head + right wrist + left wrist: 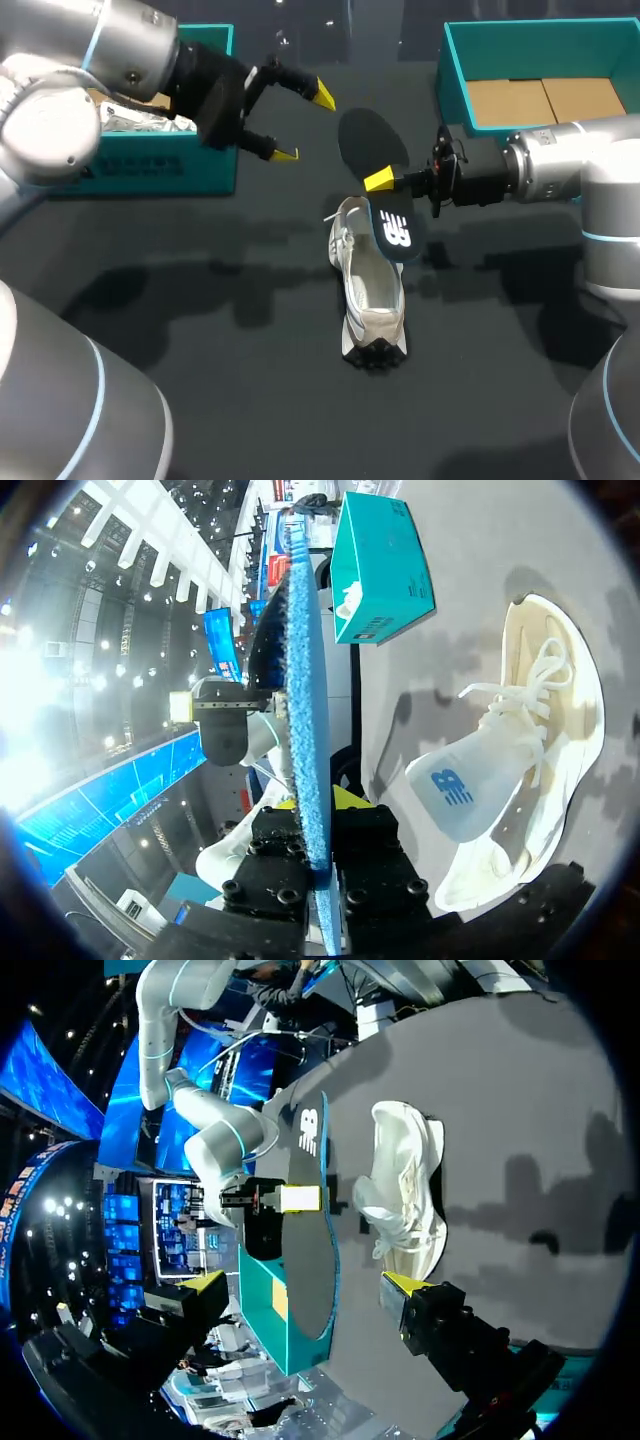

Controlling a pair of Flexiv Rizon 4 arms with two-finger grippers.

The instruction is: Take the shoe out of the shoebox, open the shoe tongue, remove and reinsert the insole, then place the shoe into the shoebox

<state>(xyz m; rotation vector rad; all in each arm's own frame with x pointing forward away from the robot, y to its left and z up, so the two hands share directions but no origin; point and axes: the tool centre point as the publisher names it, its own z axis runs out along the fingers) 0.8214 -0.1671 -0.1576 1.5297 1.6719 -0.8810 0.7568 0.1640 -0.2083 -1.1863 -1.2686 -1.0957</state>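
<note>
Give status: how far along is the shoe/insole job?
Done: shoe out, lying on the table, insole removed. In hand: right gripper, fingers shut on the insole above the shoe; left gripper open, empty. Left: reinsert the insole, put the shoe into the shoebox.

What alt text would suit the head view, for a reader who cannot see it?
The right gripper holds a dark insole above a white shoe in the middle of the black table. The left gripper hangs open and empty beside a teal box; another teal box stands at far right.
</note>
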